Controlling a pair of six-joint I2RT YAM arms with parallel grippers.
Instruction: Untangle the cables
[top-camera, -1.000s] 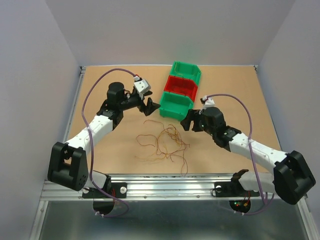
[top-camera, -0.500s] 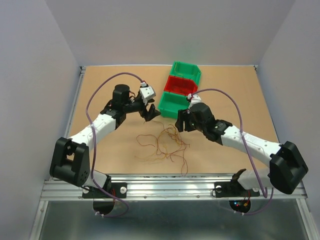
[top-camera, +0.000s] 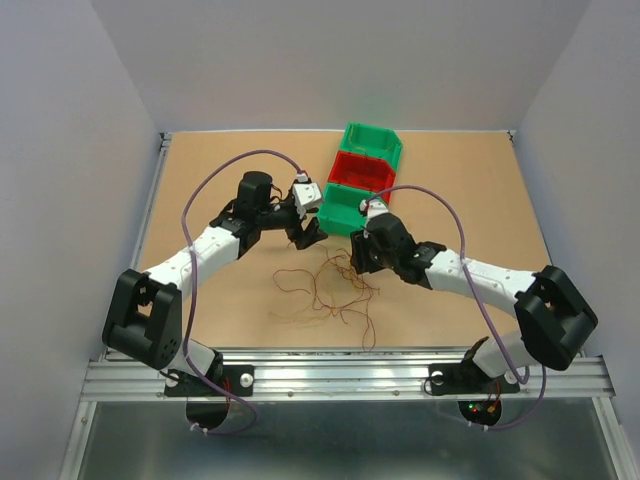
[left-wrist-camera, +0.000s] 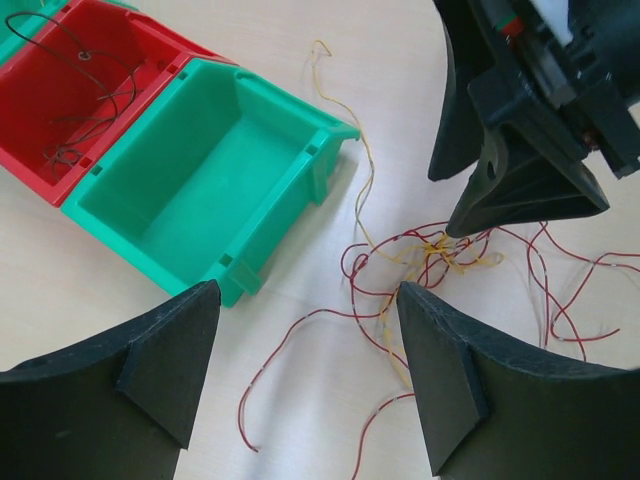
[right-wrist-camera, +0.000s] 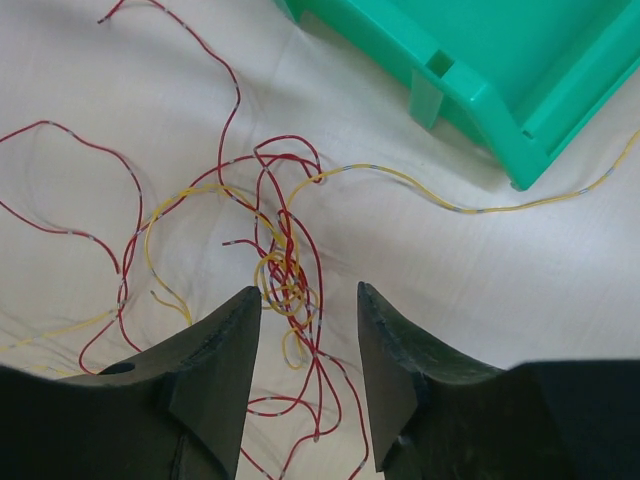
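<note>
The cables (top-camera: 332, 284) lie as a loose tangle of thin red and yellow strands on the brown table. My left gripper (top-camera: 308, 232) hangs open above the tangle's far left side. In the left wrist view (left-wrist-camera: 305, 300) red strands (left-wrist-camera: 430, 255) lie between and beyond its fingers. My right gripper (top-camera: 358, 256) is open over the tangle's far right. In the right wrist view (right-wrist-camera: 307, 295) the red-and-yellow knot (right-wrist-camera: 285, 275) sits just ahead of its fingertips. A long yellow strand (right-wrist-camera: 430, 195) runs towards the green bin. Neither gripper holds anything.
Three bins stand in a row behind the tangle: a near green bin (top-camera: 352, 210), a red bin (top-camera: 362, 175) and a far green bin (top-camera: 373, 145). The red bin (left-wrist-camera: 70, 90) holds a dark wire. The right gripper's black fingers (left-wrist-camera: 520, 170) show close by in the left wrist view.
Both arms have swung inward towards the middle. The left gripper moved right and the right gripper moved left, ending over the far part of the tangle. The cables have not moved.
</note>
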